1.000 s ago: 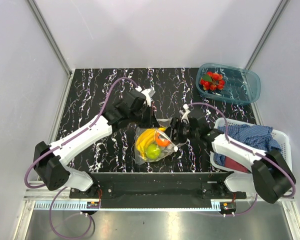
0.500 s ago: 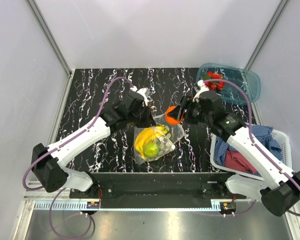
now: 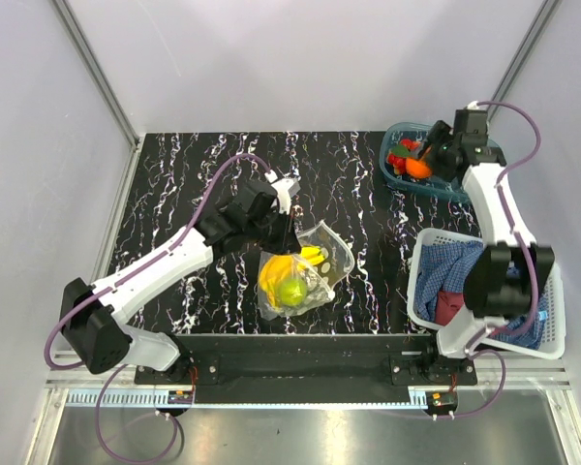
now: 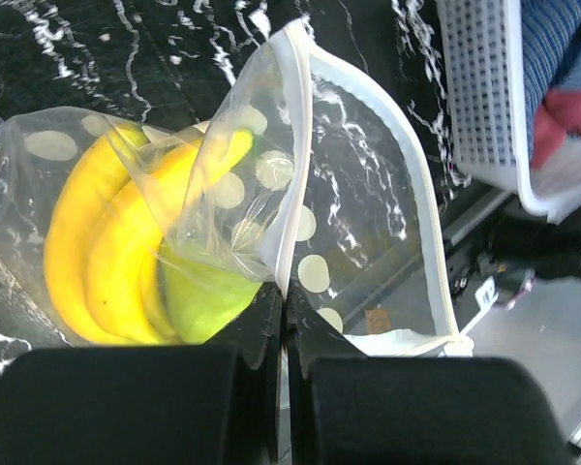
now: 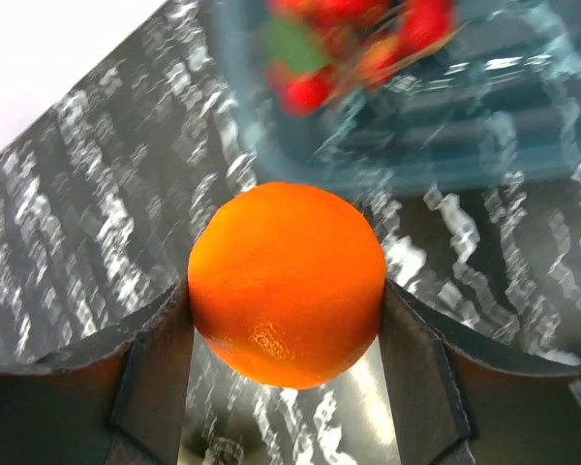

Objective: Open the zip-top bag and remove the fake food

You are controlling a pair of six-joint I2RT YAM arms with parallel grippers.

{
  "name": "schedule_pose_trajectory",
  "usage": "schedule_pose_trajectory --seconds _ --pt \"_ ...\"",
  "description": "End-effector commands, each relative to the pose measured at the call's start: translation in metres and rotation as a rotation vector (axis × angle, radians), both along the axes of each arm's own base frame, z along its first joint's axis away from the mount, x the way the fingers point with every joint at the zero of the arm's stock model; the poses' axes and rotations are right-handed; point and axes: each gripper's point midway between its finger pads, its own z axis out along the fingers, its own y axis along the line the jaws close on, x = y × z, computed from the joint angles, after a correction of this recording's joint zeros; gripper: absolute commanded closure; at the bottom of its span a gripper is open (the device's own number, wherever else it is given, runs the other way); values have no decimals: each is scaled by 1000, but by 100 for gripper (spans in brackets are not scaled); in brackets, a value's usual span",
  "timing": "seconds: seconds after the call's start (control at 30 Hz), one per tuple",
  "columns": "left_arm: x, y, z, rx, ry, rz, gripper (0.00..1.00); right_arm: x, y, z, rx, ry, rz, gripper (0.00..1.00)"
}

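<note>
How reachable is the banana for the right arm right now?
Probably not yet. The right gripper is full, clamped on the orange by the teal tray, far from the zip-top bag. The left gripper pinches the bag's rim, leaving its mouth gaping, so the banana looks reachable once the orange is dropped.

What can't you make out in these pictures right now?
- Right wrist view: berry cluster and teal tray, both smeared by blur.
- Left wrist view: green fruit, mostly hidden behind the banana and zip-top bag folds.
- Top view: whether the orange touches the tray, too small to tell from above.
</note>
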Motion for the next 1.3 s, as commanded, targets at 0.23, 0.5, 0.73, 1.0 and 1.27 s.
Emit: schedule_pose_trajectory --seconds 0.23,0.5,0.73,1.0,1.27 --pt "11 5 31 -173 -35 -259 100 79 -87 -72 109 163 -145 82" --pt "34 6 29 -190 12 -213 100 72 -99 -87 43 287 -164 12" --pt "38 3 31 -201 92 -143 100 26 -98 -65 -30 327 -135 2" --pt "46 -2 43 -233 127 -34 100 -40 25 -19 31 197 210 2" --pt "54 -29 61 -257 104 -1 100 -136 151 16 210 98 623 14"
